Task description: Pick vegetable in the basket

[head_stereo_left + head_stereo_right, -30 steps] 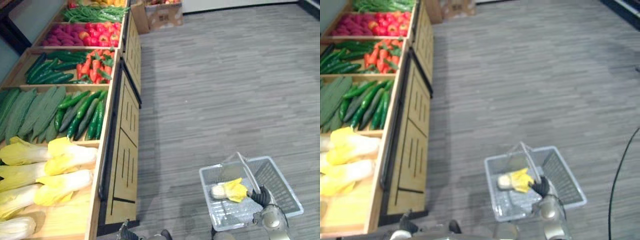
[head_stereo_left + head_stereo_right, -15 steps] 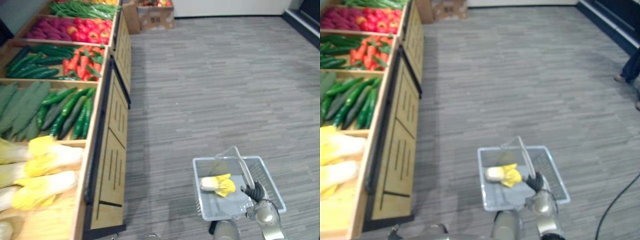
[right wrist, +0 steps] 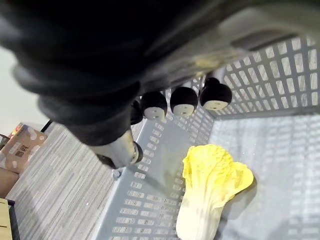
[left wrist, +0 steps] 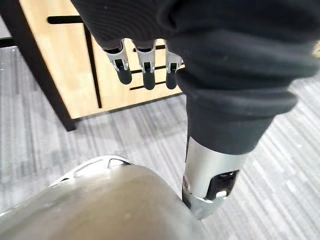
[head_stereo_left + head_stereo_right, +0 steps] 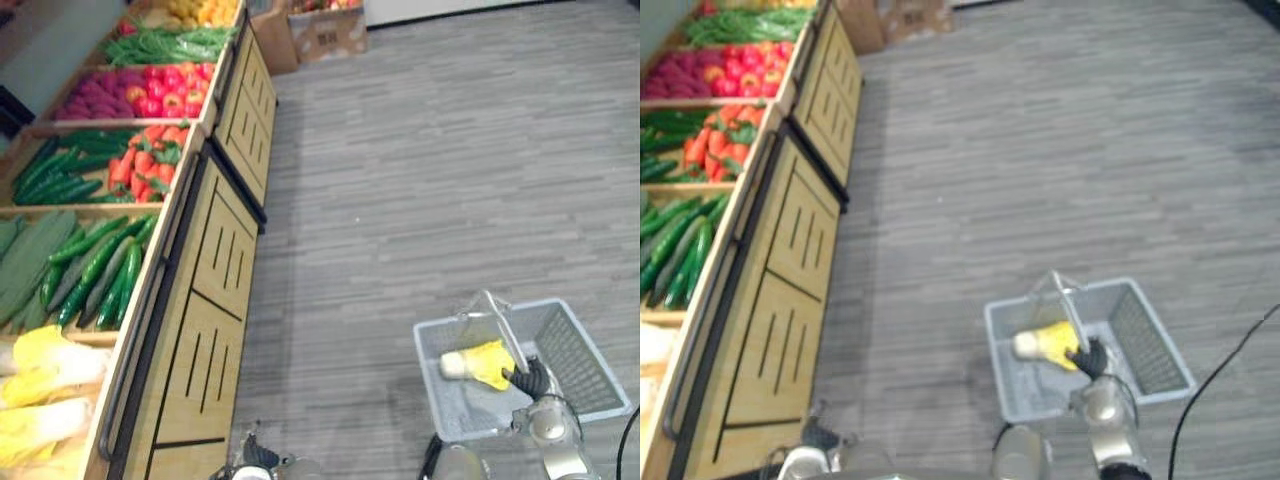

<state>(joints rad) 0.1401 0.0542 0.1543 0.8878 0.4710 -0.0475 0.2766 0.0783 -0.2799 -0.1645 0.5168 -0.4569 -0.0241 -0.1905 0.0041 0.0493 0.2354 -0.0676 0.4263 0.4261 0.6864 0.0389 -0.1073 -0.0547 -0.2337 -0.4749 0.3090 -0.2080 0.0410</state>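
The right hand (image 5: 530, 380) is curled round the handle (image 5: 497, 325) of the basket (image 5: 585, 360). The cabbage (image 5: 480, 362) lies in the basket just below that hand, its long axis across the handle, its stem toward the wooden stand (image 5: 215, 270). The left hand (image 4: 144, 62) hangs with relaxed fingers, farther from the basket.

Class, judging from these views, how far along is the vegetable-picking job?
Done: one napa cabbage lies in the grey basket. In hand: the right hand grips the basket handle; the left hand hangs open, empty. Left: any further picks from the produce stand.
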